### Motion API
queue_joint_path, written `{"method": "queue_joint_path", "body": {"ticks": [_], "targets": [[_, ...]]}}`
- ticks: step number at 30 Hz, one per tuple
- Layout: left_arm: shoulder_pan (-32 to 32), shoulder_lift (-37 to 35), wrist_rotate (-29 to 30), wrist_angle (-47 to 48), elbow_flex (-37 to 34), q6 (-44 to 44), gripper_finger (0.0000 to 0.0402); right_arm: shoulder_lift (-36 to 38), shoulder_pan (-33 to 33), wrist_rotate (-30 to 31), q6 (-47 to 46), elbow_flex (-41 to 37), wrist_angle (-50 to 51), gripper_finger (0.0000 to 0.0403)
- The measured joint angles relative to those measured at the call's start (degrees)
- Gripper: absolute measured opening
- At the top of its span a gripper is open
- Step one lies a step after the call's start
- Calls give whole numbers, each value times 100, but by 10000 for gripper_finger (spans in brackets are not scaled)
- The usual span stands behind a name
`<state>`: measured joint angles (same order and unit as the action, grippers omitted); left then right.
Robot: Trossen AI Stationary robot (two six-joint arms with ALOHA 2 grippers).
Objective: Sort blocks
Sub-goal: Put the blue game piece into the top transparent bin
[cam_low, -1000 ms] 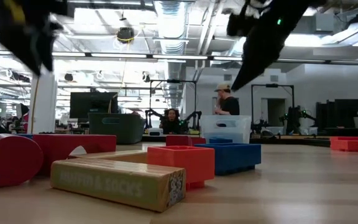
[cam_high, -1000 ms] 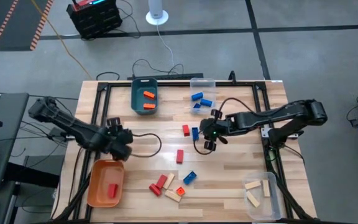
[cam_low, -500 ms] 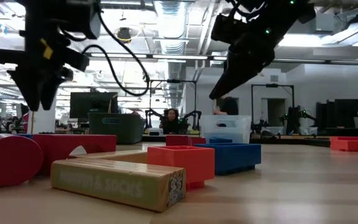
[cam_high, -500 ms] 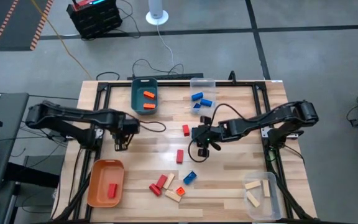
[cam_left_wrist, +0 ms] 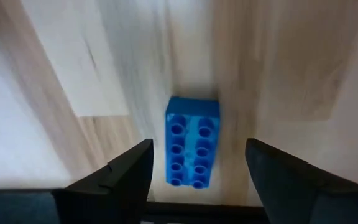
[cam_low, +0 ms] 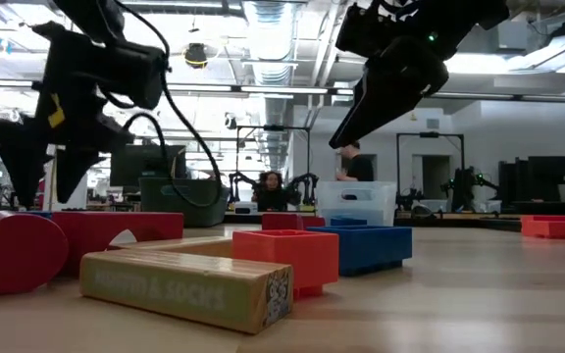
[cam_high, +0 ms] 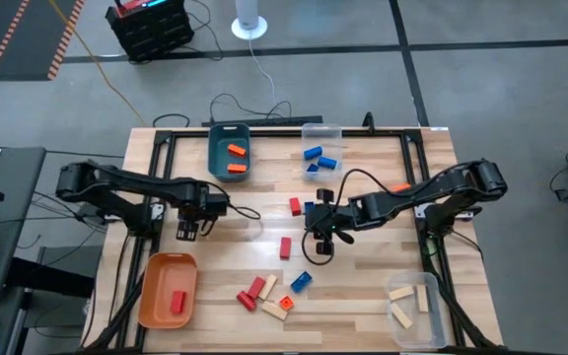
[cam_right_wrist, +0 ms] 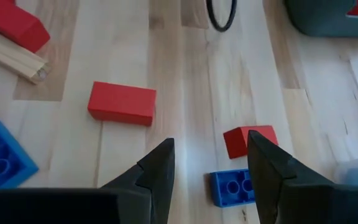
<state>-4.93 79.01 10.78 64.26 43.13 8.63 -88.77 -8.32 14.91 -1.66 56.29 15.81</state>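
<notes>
A blue block [cam_high: 310, 210] lies near the middle of the table [cam_high: 383, 276], just beside a small red block [cam_high: 294, 205] on its left. Its long axis seems to run roughly far-to-near. The right gripper [cam_high: 320, 237] hangs just on the near side of it, fingers spread and empty, clearly the closer arm; a short move toward the far edge would likely bring it over the block. The left gripper [cam_high: 187, 229] is well apart to the left, also spread and holding nothing.

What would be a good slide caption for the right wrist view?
Open right gripper above the wooden table, facing red blocks and blue blocks.
</notes>
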Motion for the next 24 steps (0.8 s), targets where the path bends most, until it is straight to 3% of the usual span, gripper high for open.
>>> {"method": "queue_joint_path", "body": {"ticks": [14,18,24], "targets": [[-4,1632,-6,-52,33,-77,246,0,0,3,20,0,-111,168],[-4,1767,-112,-105,24,-35,214,0,-29,9,19,0,-111,168],[-5,1721,-161,-158,68,-40,135,0,-33,9,18,0,-120,168]]}}
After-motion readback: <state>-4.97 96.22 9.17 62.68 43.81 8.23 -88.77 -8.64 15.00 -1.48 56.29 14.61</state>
